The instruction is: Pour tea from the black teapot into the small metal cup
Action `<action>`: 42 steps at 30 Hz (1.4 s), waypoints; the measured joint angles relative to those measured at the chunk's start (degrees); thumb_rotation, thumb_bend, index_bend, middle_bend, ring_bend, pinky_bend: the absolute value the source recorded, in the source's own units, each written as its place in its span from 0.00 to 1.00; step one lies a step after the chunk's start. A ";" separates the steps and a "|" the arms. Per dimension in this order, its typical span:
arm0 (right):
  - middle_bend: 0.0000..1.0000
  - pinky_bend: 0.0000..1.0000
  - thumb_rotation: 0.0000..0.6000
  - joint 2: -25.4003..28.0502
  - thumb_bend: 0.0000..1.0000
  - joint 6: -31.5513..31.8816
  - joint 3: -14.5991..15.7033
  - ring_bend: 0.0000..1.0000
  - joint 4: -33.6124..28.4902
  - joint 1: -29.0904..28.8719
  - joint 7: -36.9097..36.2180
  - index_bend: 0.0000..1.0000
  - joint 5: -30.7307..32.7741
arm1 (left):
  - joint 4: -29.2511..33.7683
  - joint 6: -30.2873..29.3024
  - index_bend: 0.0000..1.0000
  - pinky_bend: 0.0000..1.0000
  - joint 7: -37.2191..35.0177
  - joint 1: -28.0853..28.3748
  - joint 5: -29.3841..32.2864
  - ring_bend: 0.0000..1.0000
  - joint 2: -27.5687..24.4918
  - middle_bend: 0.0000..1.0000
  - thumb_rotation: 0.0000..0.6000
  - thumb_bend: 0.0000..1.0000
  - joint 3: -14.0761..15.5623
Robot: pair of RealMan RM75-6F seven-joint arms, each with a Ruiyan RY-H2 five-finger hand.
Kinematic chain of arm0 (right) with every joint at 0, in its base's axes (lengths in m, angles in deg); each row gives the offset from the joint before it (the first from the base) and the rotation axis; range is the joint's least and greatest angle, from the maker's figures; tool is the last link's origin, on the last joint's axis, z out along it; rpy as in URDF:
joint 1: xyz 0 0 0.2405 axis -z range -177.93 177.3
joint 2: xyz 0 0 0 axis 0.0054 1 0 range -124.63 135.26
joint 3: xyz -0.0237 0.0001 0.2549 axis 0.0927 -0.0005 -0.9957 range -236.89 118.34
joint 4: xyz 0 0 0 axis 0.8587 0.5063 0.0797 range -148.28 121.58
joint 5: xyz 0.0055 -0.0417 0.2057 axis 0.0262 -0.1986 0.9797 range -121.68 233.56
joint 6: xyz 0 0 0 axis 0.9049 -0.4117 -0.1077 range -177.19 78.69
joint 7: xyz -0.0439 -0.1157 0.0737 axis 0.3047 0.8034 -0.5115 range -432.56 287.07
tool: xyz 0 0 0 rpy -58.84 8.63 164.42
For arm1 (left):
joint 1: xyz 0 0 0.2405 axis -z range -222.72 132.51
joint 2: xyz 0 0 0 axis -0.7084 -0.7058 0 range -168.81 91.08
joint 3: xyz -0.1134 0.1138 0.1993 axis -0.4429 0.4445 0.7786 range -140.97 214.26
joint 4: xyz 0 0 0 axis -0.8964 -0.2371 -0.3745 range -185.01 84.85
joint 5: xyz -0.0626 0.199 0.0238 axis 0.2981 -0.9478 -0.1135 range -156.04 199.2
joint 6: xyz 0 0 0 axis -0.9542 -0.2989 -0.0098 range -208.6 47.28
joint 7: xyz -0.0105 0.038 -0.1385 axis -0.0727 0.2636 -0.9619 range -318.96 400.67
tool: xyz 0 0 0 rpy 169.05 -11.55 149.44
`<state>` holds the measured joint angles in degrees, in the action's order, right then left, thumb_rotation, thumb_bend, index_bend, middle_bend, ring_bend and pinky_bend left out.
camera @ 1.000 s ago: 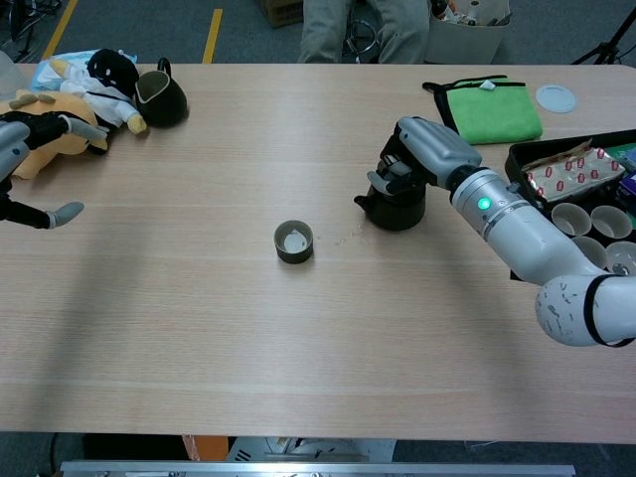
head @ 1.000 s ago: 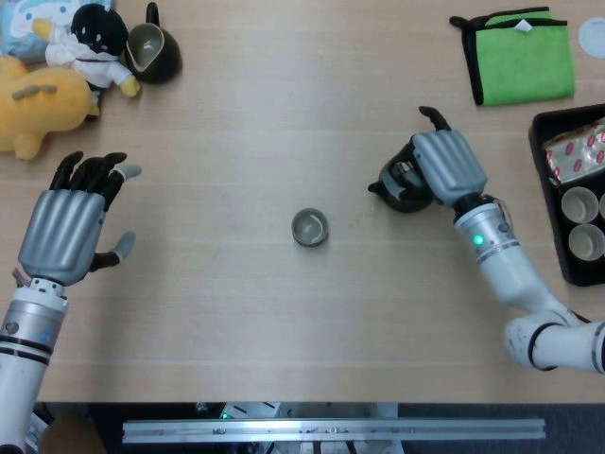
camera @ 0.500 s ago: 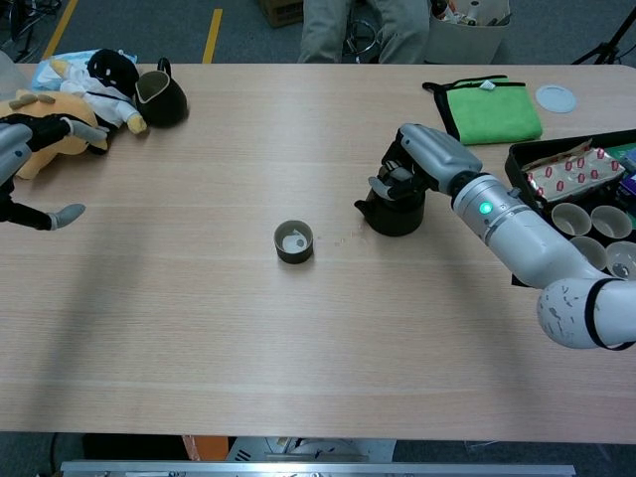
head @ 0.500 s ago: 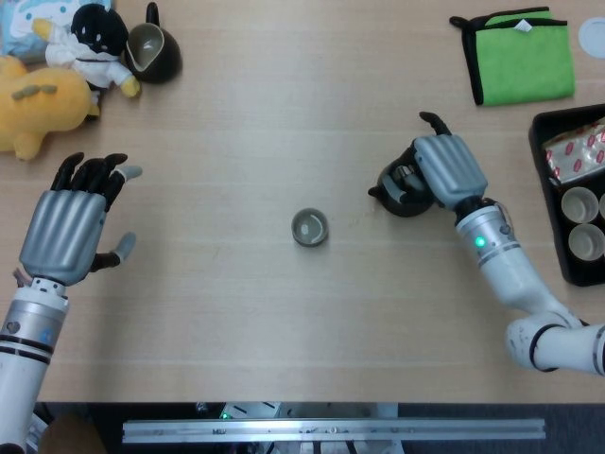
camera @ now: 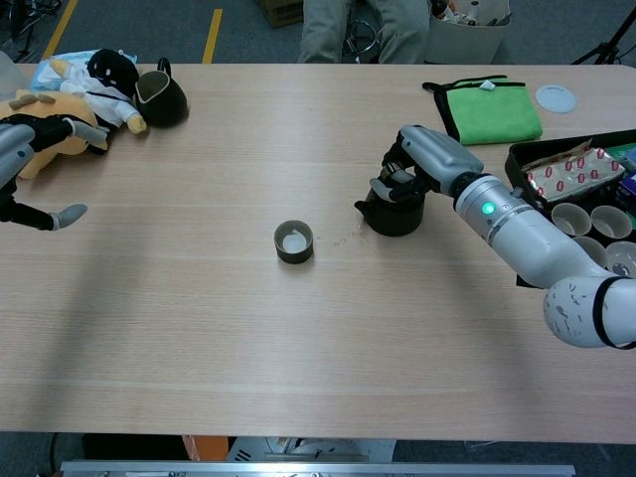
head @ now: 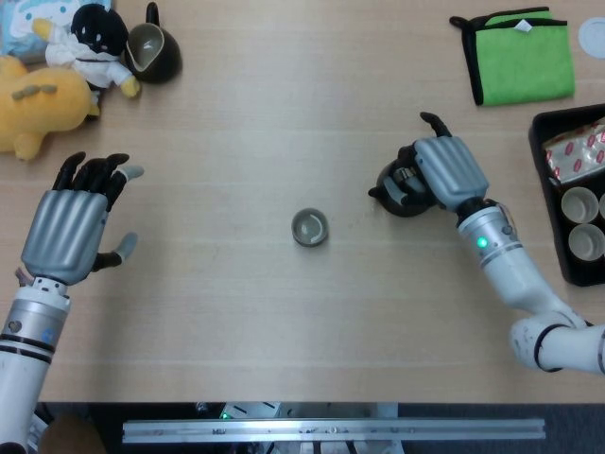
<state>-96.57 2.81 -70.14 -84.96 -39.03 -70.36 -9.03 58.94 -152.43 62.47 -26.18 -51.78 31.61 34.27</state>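
The black teapot point(head: 389, 192) point(camera: 390, 217) stands upright on the table, right of centre, its spout pointing left. My right hand point(head: 444, 170) point(camera: 427, 157) lies over its top, and the curled fingers grip it around the handle. The small metal cup point(head: 310, 228) point(camera: 293, 241) stands at the table's middle, a hand's width left of the spout, with something pale showing inside. My left hand point(head: 68, 225) point(camera: 12, 149) hovers at the far left, fingers spread, holding nothing.
A black pitcher point(head: 153, 49) point(camera: 162, 97) and plush toys point(head: 38, 95) sit at the far left corner. A green cloth point(head: 522, 57) point(camera: 492, 111) and a white lid point(camera: 556, 96) lie at the far right. A black tray point(head: 548, 189) with paper cups stands at the right edge.
My right hand has sunk slightly on the teapot. The teapot, the cup and the left hand have hardly moved.
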 measured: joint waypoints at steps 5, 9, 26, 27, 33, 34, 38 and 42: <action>0.57 0.03 1.00 0.62 0.38 -0.43 -0.10 0.43 -0.68 0.14 -0.33 0.75 -0.27 | 0.12 0.01 0.19 0.08 0.14 0.06 -0.05 0.15 0.05 0.13 1.00 0.29 0.04; 0.54 0.02 1.00 0.97 0.38 -0.63 -0.18 0.39 -1.00 0.27 -0.51 0.73 -0.36 | 0.19 0.04 0.19 0.08 0.28 0.08 -0.03 0.15 0.11 0.13 1.00 0.29 0.12; 0.40 0.00 1.00 2.13 0.00 -1.39 -0.76 0.22 -2.37 0.35 -1.51 0.54 -0.65 | 0.44 0.24 0.19 0.08 1.00 0.41 0.09 0.15 0.68 0.13 1.00 0.29 0.14; 0.38 0.00 1.00 2.25 0.00 -1.51 -0.75 0.20 -2.44 0.33 -1.49 0.51 -0.65 | 0.46 0.24 0.19 0.08 1.01 0.44 0.10 0.15 0.70 0.13 1.00 0.29 0.13; 0.32 0.00 0.98 3.41 0.00 -2.48 -0.39 0.15 -3.40 0.21 -1.92 0.40 -1.17 | 0.44 0.29 0.19 0.08 1.11 0.53 0.10 0.15 0.84 0.13 1.00 0.29 0.15; 0.31 0.00 0.98 3.67 0.00 -2.65 -0.29 0.15 -3.67 0.20 -1.98 0.40 -1.28 | 0.41 0.30 0.19 0.08 1.13 0.54 0.13 0.15 0.87 0.13 1.00 0.29 0.16; 0.31 0.00 0.98 4.94 0.00 -3.02 0.14 0.14 -5.14 0.18 -2.12 0.39 -2.01 | 0.39 0.34 0.19 0.08 1.27 0.57 0.16 0.15 0.99 0.13 1.00 0.29 0.24; 0.31 0.00 0.98 5.69 0.00 -3.07 0.12 0.14 -6.06 0.12 -2.00 0.38 -2.08 | 0.52 0.29 0.19 0.08 1.39 0.61 -0.02 0.15 1.09 0.13 1.00 0.29 0.29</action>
<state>-90.88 -0.26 -70.03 -91.02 -38.92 -72.37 -11.11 59.46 -152.14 63.86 -25.57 -51.80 32.70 34.56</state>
